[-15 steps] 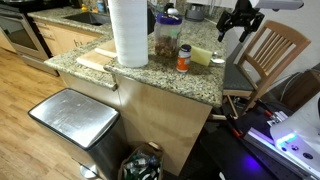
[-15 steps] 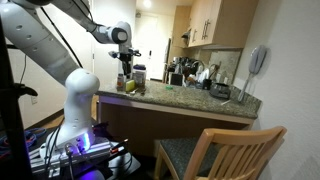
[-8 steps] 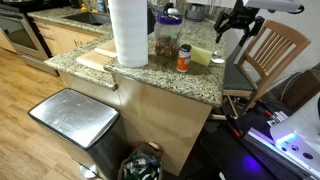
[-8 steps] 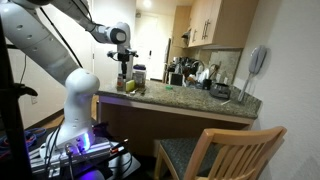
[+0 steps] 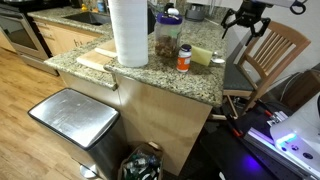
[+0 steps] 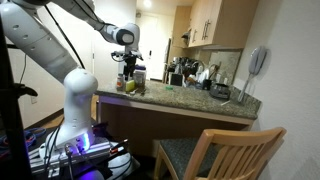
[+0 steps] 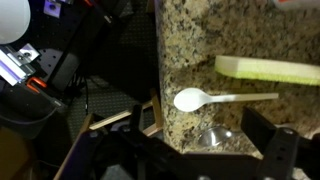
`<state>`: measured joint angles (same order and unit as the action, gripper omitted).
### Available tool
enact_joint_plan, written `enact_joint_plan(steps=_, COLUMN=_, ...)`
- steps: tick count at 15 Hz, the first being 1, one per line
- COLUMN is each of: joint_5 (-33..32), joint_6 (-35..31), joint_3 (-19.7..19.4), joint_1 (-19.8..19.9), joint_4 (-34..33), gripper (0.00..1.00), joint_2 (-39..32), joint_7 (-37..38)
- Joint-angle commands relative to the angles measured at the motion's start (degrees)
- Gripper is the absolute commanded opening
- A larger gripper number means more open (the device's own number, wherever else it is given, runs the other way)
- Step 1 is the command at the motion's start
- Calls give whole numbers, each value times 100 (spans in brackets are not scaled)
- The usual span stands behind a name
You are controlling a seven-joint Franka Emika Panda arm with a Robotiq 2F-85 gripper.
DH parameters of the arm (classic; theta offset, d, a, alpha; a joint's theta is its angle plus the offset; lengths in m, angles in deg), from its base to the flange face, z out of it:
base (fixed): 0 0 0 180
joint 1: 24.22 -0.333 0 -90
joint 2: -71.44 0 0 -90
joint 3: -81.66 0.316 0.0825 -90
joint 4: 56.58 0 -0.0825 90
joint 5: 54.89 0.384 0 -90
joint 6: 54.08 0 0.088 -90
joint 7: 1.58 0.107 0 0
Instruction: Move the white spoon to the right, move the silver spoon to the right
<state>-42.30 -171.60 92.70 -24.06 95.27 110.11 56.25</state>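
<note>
Surface [image 7: 195,35]: speckled granite; its edge runs down the middle of the wrist view.
White spoon [image 7: 192,99]: lies flat near that edge, bowl to the left, handle pointing right, just below the yellow sponge [image 7: 268,69].
Silver spoon [image 7: 214,137]: probably the shiny rounded piece just below the white spoon; partly hidden.
Gripper [image 5: 245,20]: jaws apart, empty, raised above the surface.
Step in hand: approach to the white spoon, judged not yet moved.
Next move: descend, straddle the thin handle, close low against the granite.
</note>
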Motion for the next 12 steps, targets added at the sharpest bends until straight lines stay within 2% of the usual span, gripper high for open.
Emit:
enact_joint_plan(steps=1, joint_5=14, joint_6=14, joint_3=-373, joint_1=532, joint_4=-52, gripper=100, joint_2=-157, joint_7=310)
enact_joint_plan(steps=2, joint_5=-1, joint_6=15, joint_3=-273, joint_1=327, joint_4=-5, gripper=100, joint_2=-23, joint_7=93)
enact_joint_plan(steps=4, joint_5=-2, joint_6=14, joint_3=-407, joint_1=501, joint_4=-5, gripper=100, joint_2=-42, joint_7=158)
enact_joint_plan(steps=7, joint_5=73, joint_6=17, joint_3=-380, joint_1=511, joint_4=-27, gripper=100, joint_2=-180, joint_7=374)
enact_joint_plan(steps=12, joint_5=1124, joint_6=-332, joint_3=-382, joint_1=434, joint_4=-26, gripper=100, joint_2=-813, joint_7=1416)
